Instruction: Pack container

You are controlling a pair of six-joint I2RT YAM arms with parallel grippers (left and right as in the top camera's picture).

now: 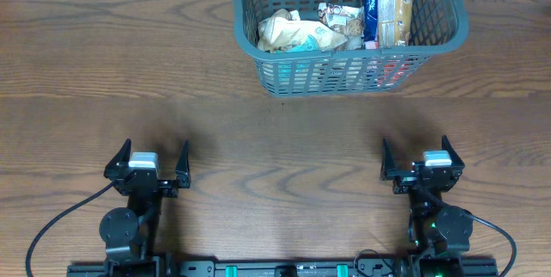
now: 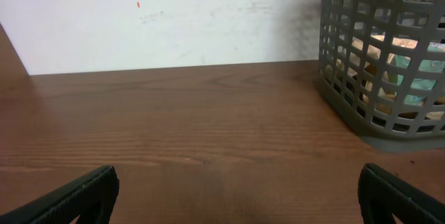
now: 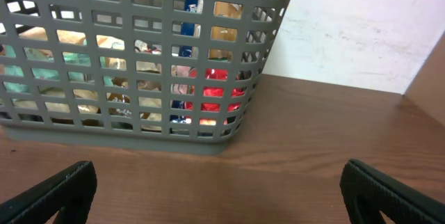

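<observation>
Overhead: the container (image 1: 344, 72) sits at the far edge of the table (image 1: 215, 139), packets (image 1: 297, 32) inside; my left gripper (image 1: 156, 146) and right gripper (image 1: 415, 144) gape empty. Left wrist: no loose packet in sight. Right wrist: container straight ahead; packing looks finished.

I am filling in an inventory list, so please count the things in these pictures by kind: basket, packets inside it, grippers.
Basket: 1
Packets inside it, as far as they can be told apart: 4 (crumpled beige packet, small white packet, blue packet, tall tan packet)
Grippers: 2 (left gripper, right gripper, both open and empty)
Total: 7
</observation>
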